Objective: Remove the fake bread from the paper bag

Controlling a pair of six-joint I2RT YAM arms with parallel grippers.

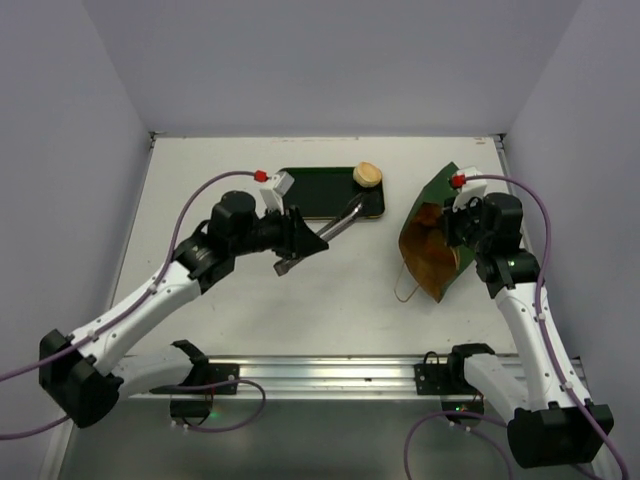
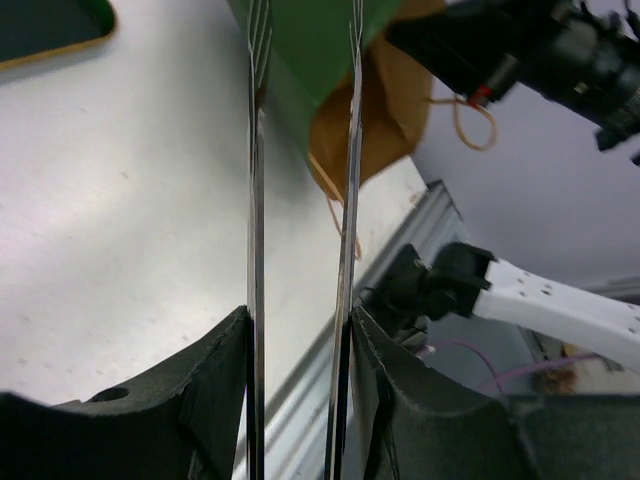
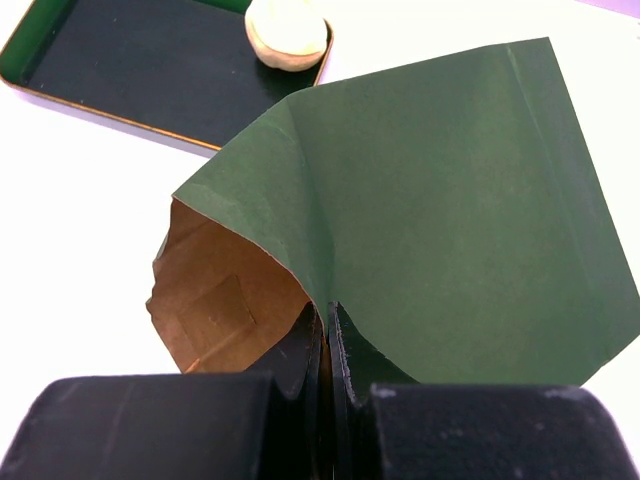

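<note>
Left arm: extended from the near-left base toward the centre of the worktop (image 1: 330,320), forearm low, wrist angled toward the far right. The left hand (image 1: 297,242) is clamped on a pair of metal tongs (image 1: 345,219), both blades pressed between its fingers; the blades stand slightly apart and their tips reach the near right edge of the flat dark green tray (image 1: 310,195). Right arm: raised from the near-right base, elbow bent, wrist turned toward the left. The right hand (image 3: 328,345) is fully closed, pinching the rim of the paper bag (image 3: 430,200) at a fold. The bag is tilted with its mouth open toward the near left (only brown kraft lining can be seen in the part of the interior on view), and a twine handle (image 1: 405,292) hangs at its near edge. One piece of fake bread, a tan round bun (image 1: 368,175), sits in the far right corner of the tray, well apart from the bag.
</note>
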